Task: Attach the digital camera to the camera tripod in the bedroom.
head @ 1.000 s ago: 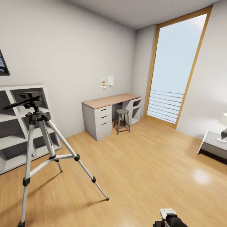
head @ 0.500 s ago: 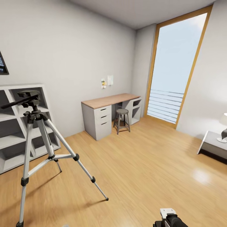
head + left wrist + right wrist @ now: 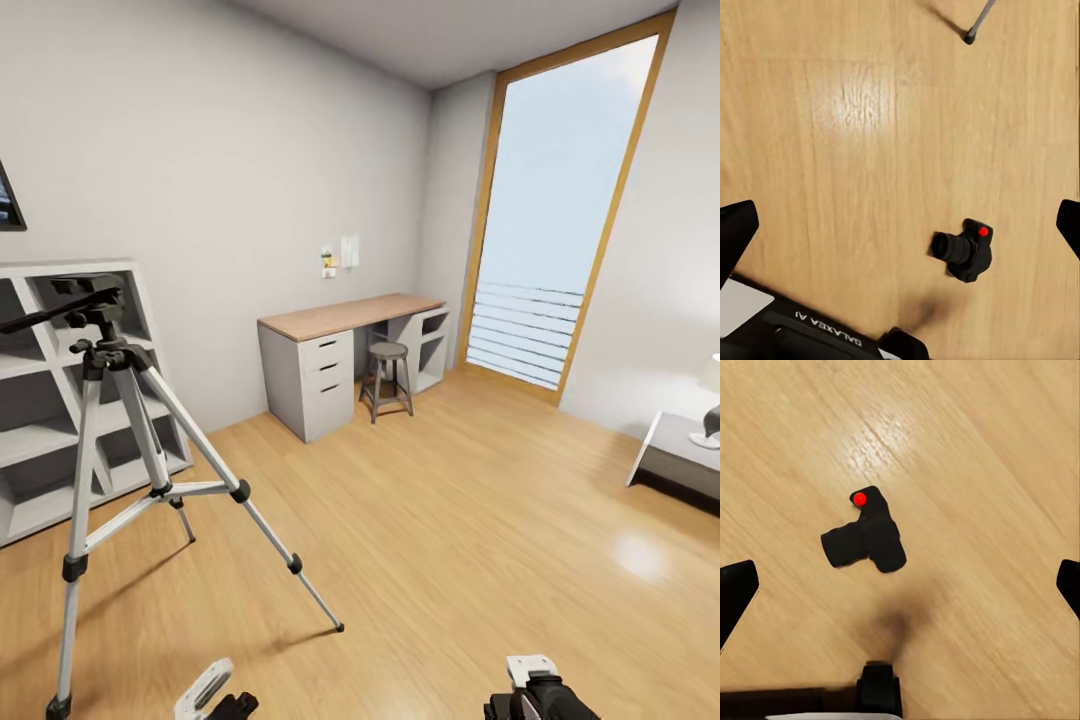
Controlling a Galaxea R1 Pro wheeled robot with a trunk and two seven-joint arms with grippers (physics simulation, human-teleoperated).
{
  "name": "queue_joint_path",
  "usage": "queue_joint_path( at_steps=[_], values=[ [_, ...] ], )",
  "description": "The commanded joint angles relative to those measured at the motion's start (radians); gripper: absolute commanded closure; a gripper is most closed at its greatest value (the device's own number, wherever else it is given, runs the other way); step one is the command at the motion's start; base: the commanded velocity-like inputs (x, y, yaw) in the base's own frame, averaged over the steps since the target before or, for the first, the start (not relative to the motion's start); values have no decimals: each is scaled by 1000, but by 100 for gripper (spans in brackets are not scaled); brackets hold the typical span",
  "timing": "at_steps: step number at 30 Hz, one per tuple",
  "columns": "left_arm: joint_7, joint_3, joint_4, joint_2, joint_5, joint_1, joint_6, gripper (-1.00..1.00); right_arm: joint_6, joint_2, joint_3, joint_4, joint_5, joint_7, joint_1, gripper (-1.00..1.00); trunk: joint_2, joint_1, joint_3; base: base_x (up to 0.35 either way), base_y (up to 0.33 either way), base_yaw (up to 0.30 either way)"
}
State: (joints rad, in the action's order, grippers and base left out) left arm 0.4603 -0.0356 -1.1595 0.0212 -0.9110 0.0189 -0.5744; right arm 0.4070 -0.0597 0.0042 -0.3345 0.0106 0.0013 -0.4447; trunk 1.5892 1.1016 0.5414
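1. Digital camera (image 3: 864, 538): you are looking down on it from both wrist views. It is lying on the light wood plank floor (image 3: 470, 520), lens barrel out to one side, red dot on its top. Nothing is touching it. In the left wrist view the digital camera (image 3: 964, 251) is sitting well apart from the tripod's foot.

2. Camera tripod (image 3: 120, 470): you are seeing it standing on the left side of the head view, three silver legs spread, black pan head on top with its side handle pointing left. Its head is bare. One black foot (image 3: 968, 37) is showing at the edge of the left wrist view.

3. Left gripper (image 3: 900, 225): you are holding it over the floor with the jaws spread wide, the dark fingertips sitting at opposite edges of its wrist view. It is released and carrying nothing.

4. Right gripper (image 3: 900, 585): you are hovering it above the camera, fingers far apart, released and empty.

5. Room fittings: white cube shelves (image 3: 50, 420) are standing behind the tripod; a desk (image 3: 340, 355) with a stool (image 3: 387, 380) is sitting against the grey wall; a tall window (image 3: 560, 220) is filling the far corner.
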Motion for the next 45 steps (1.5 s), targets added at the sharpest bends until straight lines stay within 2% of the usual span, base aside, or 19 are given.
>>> queue_joint_path(
  at_steps=[1,10,11,17,23,27,30,36,37,42,45],
  values=[
    [17,-2,-3,5,-9,9,-6,-100,7,0,1,-10,1,0,0,-100,8,4,4,0,0,0],
    [44,-2,47,27,-9,84,-14,-100,11,0,2,-45,0,0,1,-100,71,38,33,0,0,0],
    [46,-2,80,34,-9,114,-14,-100,12,0,2,-49,1,0,1,-100,78,42,36,0,0,0],
    [52,-2,188,52,-9,207,-10,-100,13,0,0,-55,1,-1,0,-100,120,65,55,0,0,0],
    [50,-1,229,58,-10,284,-10,-100,13,1,-1,-62,2,-1,-1,-100,162,88,73,0,0,0],
    [45,0,251,65,-6,336,-4,-100,21,0,-1,-110,1,-1,-1,-100,190,104,86,0,0,0],
    [42,1,275,70,-4,347,8,-100,50,0,-1,-145,1,-1,-1,-100,211,115,95,0,0,0],
    [42,18,345,78,-3,356,74,-100,120,-1,-2,-210,-1,-1,0,-100,253,138,114,0,0,-66],
    [43,24,368,78,-4,358,104,-100,141,-1,-3,-232,-1,-1,1,-100,253,138,114,0,0,-225],
    [37,29,376,72,-2,342,117,-100,148,2,2,-241,-1,-1,3,-100,253,138,114,0,-6,-245],
    [39,50,373,69,2,323,121,-100,149,2,2,-243,0,-1,3,-100,253,138,114,52,-131,-199]
  ],
)
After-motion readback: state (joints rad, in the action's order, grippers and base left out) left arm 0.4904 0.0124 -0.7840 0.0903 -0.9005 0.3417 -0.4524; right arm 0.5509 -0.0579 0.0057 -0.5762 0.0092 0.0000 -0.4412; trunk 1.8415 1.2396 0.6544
